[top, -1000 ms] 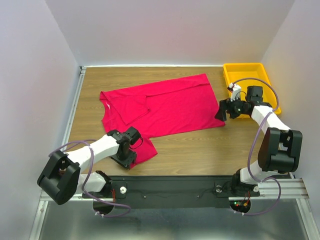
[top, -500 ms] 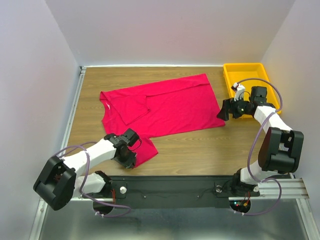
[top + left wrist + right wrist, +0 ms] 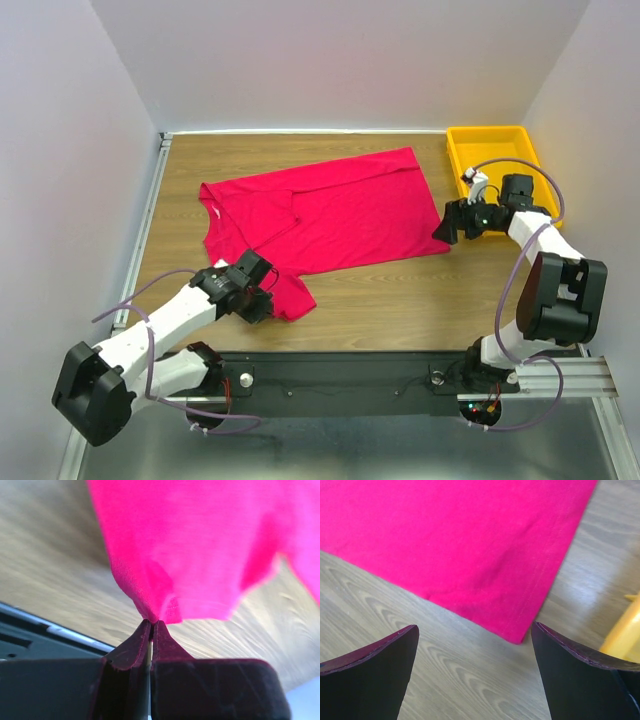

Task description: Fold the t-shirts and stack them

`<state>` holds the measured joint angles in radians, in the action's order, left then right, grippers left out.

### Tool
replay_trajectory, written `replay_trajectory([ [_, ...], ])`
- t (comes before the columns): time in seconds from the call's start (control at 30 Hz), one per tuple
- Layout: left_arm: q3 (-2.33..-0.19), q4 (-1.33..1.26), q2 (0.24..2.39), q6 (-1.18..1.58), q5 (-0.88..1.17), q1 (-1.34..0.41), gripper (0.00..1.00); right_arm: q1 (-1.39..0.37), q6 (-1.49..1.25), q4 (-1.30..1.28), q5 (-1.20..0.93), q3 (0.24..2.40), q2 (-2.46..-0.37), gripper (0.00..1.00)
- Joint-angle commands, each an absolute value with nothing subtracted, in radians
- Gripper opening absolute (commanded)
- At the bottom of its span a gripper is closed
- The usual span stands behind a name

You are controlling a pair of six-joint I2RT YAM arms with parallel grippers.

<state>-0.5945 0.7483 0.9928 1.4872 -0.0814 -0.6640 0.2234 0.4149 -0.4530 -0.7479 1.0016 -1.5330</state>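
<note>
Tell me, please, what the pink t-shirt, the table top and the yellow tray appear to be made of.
The t-shirt: soft knit cloth, matte; a fine weave shows and it bunches where pinched. The table top: wood or wood-look laminate, smooth, with visible grain lines. The tray: probably moulded plastic, uniform yellow with a slight sheen.

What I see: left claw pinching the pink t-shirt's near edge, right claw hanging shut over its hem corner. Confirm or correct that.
One error: the right claw is open, not shut; the right wrist view shows its jaws wide apart over the t-shirt's hem corner. The left claw does pinch the near edge.
</note>
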Motion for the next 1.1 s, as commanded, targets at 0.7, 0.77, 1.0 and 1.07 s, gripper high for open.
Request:
replay_trajectory([
  [0.7, -0.707, 0.7, 0.899, 1.258, -0.216, -0.597, 0.0, 0.166, 0.62, -0.641, -0.54, 1.233, -1.782, 0.84],
  [0.77, -0.709, 0.699, 0.893, 1.253, -0.218, -0.597, 0.0, 0.16, 0.617, -0.641, -0.532, 1.221, -1.769, 0.83],
  [1.0, -0.69, 0.687, 0.856, 1.252, -0.216, -0.592, 0.0, 0.143, 0.58, -0.637, -0.479, 1.166, -1.764, 0.73],
  [1.07, -0.686, 0.68, 0.851, 1.25, -0.21, -0.589, 0.0, 0.135, 0.56, -0.634, -0.474, 1.16, -1.769, 0.68],
])
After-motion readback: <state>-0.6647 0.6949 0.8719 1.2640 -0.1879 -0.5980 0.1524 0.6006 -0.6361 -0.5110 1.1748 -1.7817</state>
